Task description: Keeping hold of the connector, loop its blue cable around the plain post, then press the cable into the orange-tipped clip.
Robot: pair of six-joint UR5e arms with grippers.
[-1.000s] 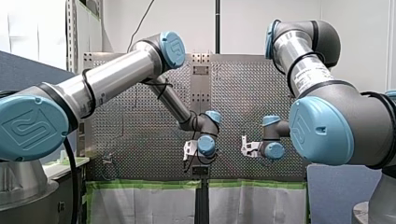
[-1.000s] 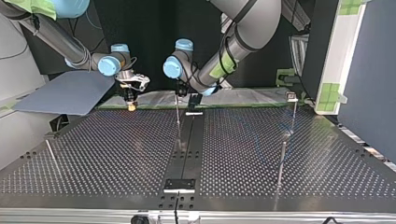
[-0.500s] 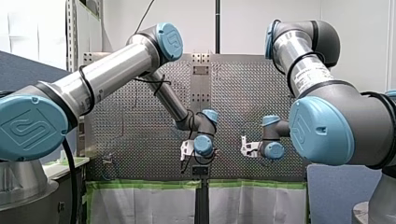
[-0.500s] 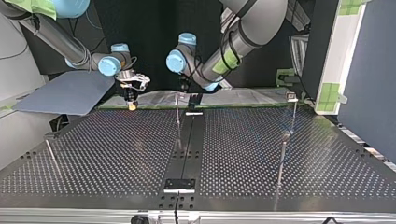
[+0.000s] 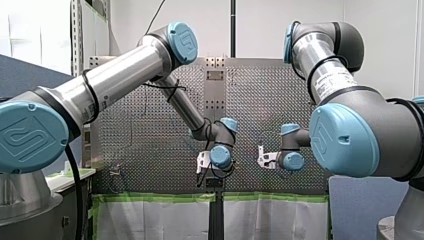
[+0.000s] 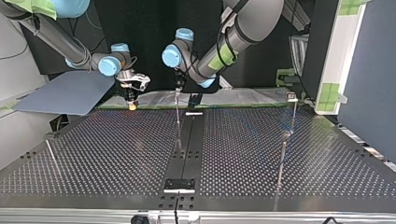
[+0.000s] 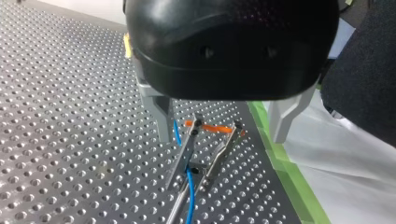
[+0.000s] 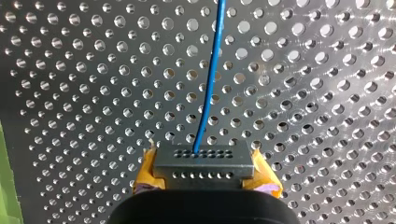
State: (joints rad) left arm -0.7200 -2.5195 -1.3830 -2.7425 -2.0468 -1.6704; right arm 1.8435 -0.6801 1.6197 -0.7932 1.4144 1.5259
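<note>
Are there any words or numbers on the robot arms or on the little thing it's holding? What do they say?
Nothing here reads clearly enough to quote.
White label on my right arm: lines of dark print, too small to read.
Blue joint caps: a raised logo sign, with no letters I can make out.
Connector: only rows of holes, no writing.

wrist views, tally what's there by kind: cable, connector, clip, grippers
blue cable: 1
connector: 1
orange-tipped clip: 1
grippers: 2 (my left gripper, open above the clip; my right gripper, shut on the connector)
total: 5
</note>
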